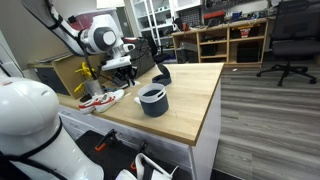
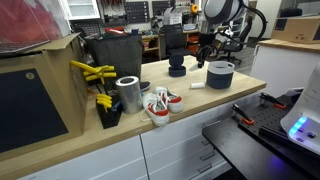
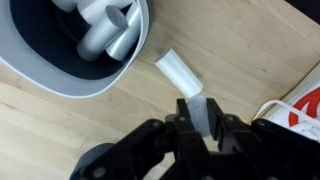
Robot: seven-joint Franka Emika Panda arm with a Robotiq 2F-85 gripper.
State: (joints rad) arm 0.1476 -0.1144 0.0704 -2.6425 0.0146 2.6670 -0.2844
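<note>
My gripper (image 3: 199, 115) hovers over a light wooden table (image 3: 90, 140), just beside a grey bowl (image 3: 60, 85) that holds several white cylinders. The fingers stand close together with a white tube (image 3: 175, 70) running up between them; its free end points toward the bowl's rim. In both exterior views the gripper (image 1: 122, 72) (image 2: 206, 62) is at about the height of the bowl's (image 1: 152, 100) (image 2: 220, 75) rim. A white piece (image 2: 197, 86) shows low beside the bowl, below the gripper.
A pair of red-and-white sneakers (image 2: 160, 103) (image 1: 100, 98) lies near the table's front. A metal can (image 2: 128, 93), yellow-handled tools (image 2: 95, 72) and a black bin (image 2: 115, 50) stand beside them. A black object (image 1: 160, 73) sits behind the bowl.
</note>
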